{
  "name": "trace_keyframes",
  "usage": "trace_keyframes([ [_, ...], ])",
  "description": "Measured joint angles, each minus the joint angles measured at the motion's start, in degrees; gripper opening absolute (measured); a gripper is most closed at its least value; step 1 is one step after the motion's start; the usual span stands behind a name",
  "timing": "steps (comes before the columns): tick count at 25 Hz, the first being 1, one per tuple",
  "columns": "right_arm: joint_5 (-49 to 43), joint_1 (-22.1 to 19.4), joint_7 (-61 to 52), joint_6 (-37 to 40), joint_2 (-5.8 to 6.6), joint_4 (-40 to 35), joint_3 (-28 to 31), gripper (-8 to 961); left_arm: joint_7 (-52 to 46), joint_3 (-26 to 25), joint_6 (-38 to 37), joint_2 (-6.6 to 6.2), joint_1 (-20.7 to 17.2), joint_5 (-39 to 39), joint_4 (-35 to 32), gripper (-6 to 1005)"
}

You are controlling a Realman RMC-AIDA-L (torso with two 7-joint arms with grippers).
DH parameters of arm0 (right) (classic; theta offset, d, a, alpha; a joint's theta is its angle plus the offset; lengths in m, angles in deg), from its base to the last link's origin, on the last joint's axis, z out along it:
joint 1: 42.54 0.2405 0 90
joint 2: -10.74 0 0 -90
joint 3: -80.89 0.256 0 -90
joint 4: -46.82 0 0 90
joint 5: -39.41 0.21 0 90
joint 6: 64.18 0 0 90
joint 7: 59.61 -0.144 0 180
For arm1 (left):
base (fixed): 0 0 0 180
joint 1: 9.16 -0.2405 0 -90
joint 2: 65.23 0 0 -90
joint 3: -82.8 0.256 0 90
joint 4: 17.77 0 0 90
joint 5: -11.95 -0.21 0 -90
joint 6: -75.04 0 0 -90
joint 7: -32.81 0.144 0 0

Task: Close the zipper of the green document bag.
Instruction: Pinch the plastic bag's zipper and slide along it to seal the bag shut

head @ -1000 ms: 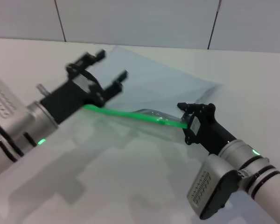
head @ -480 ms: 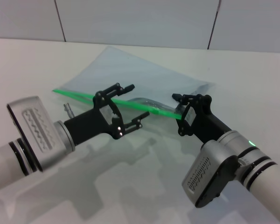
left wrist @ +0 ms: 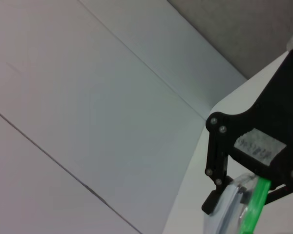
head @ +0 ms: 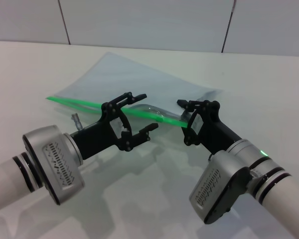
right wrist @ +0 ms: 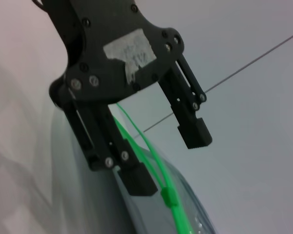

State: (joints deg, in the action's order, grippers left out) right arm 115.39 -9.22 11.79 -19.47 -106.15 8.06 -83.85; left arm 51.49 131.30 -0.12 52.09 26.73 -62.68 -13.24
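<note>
The green document bag (head: 139,79) is held with its near edge up off the white table, a pale translucent pouch. Its zipper (head: 79,103) is the bright green strip along the near long edge. My left gripper (head: 147,111) is open and hovers over the middle of that strip, one finger on each side. In the right wrist view the same left gripper (right wrist: 166,158) is spread wide, and the small green slider (right wrist: 168,197) sits just beyond one of its fingertips (right wrist: 136,180). My right gripper (head: 183,122) is at the strip's right end and holds the bag's edge there.
The white table (head: 249,74) extends around the bag on all sides. A tiled wall (head: 149,20) rises behind its far edge. Both forearms cross the near part of the table.
My left arm swung in from the far left and now hangs over the strip's middle, still open. The right gripper drew back and left, and the bag shifted left with it.
</note>
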Motion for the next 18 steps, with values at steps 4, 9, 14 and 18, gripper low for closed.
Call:
trace_keyframes([
  [4, -0.36, 0.13, 0.11, 0.00, 0.00, -0.53, -0.04, 71, 3.03, -0.57, 0.01, 0.09, 0.00, 0.00, 0.04, 716],
  [9, -2.25, 0.22, -0.20, -0.25, -0.06, -1.36, -0.07, 71, 5.43, -0.61, 0.01, 0.12, 0.23, 0.00, 0.18, 716],
  [14, -2.28, 0.46, -0.21, -0.30, -0.08, -1.55, -0.06, 71, 7.67, -0.60, 0.00, 0.11, 0.70, -0.01, 1.18, 717],
  [18, -2.30, 0.55, -0.21, -0.33, -0.09, -1.58, -0.06, 70, 9.24, -0.61, -0.14, 0.15, 0.70, -0.04, 1.64, 717],
])
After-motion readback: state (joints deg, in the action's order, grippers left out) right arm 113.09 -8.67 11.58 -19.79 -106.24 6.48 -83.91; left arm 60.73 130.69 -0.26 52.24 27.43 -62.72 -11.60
